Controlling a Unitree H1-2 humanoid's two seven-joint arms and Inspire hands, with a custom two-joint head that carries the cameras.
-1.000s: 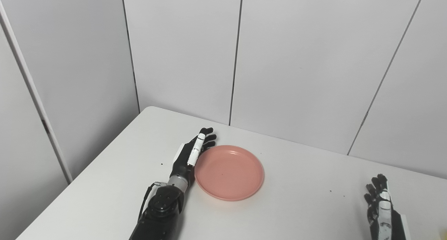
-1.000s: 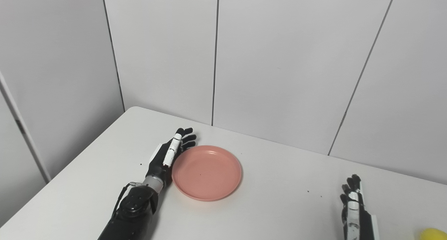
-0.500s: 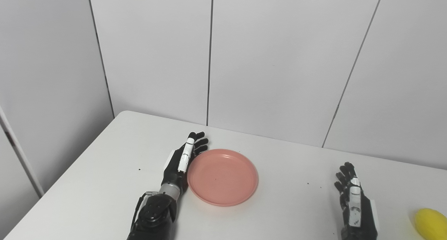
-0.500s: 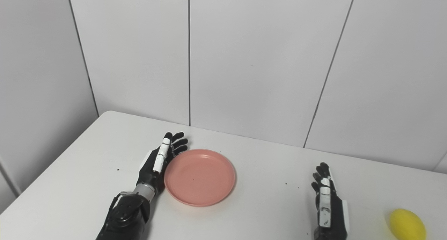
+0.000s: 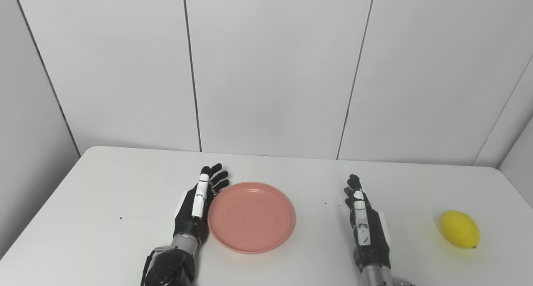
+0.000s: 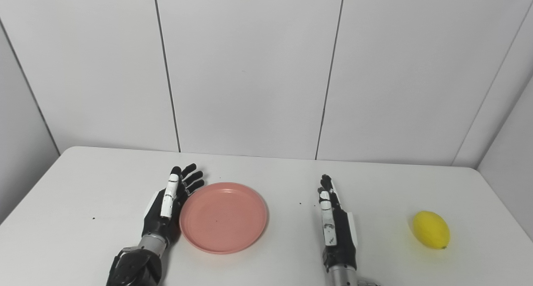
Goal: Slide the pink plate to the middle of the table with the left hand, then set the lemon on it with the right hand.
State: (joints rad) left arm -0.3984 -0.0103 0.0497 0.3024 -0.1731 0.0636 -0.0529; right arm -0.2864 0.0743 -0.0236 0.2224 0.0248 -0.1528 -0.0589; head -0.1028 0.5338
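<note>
A round pink plate (image 5: pixel 251 217) lies flat on the white table (image 5: pixel 104 186), left of the middle. My left hand (image 5: pixel 196 203) stands on edge against the plate's left rim, open, fingers straight and pointing away from me. My right hand (image 5: pixel 364 225) also stands on edge with straight fingers, open and holding nothing, a hand's width to the right of the plate. A yellow lemon (image 5: pixel 459 229) rests on the table near the right edge, well to the right of my right hand.
Grey wall panels (image 5: pixel 270 69) close off the table's far side and both ends. A few dark specks (image 5: pixel 326 202) dot the tabletop between the plate and my right hand.
The camera has swung to the right, bringing the lemon and the whole right hand into view. The left hand stays against the plate's left rim.
</note>
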